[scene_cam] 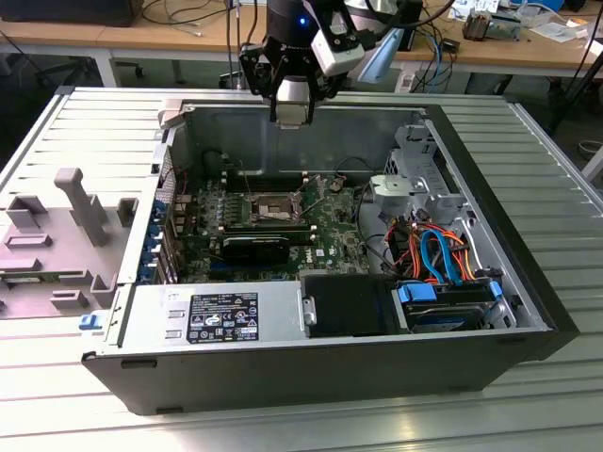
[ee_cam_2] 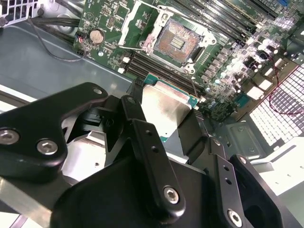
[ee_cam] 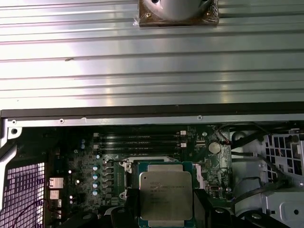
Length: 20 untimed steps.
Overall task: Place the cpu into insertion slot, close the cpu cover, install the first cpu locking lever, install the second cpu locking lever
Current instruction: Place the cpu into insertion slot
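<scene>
Here the gripper [scene_cam: 292, 113] hangs over the back wall of the open computer case [scene_cam: 330, 372]. In the exterior view it sits at about 12 o'clock from the insertion slot [scene_cam: 272, 209], well above the green board [scene_cam: 330, 235]. Its black fingers [ee_cam_2: 137, 118] are drawn in narrow on the cpu [ee_cam_2: 166, 109], pinching two opposite edges. In the first wrist view the cpu [ee_cam: 165, 194] shows its dull silver top, held off the board and clear of the socket. In the second wrist view the insertion slot [ee_cam_2: 174, 42] lies open with its contact field bare. The cpu cover [ee_cam_2: 135, 21] appears swung up beside it. In the exterior view the power supply [scene_cam: 217, 315] sits at 7 o'clock from the slot, and the orange and blue cables [scene_cam: 438, 254] at about 3 o'clock.
</scene>
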Each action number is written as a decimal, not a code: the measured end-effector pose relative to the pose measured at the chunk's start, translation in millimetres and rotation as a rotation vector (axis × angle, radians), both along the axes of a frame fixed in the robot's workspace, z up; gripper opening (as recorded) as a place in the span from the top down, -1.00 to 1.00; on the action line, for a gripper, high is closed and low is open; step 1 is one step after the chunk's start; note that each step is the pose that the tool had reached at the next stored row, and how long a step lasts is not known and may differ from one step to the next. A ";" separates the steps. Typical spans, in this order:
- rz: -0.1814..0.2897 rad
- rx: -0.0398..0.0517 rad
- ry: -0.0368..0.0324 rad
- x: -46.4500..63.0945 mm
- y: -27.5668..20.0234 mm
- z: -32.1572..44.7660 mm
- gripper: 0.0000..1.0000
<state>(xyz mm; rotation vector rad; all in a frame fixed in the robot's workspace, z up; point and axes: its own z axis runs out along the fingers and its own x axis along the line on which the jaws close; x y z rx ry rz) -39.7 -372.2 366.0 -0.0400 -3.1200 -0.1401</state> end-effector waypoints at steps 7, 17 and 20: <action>0.000 0.0000 0.0000 0.0 -1.2 -0.5 -0.08; 0.000 0.0000 0.0000 0.0 -3.0 -1.4 -0.08; 0.000 0.0000 0.0000 0.0 -4.4 -2.2 -0.08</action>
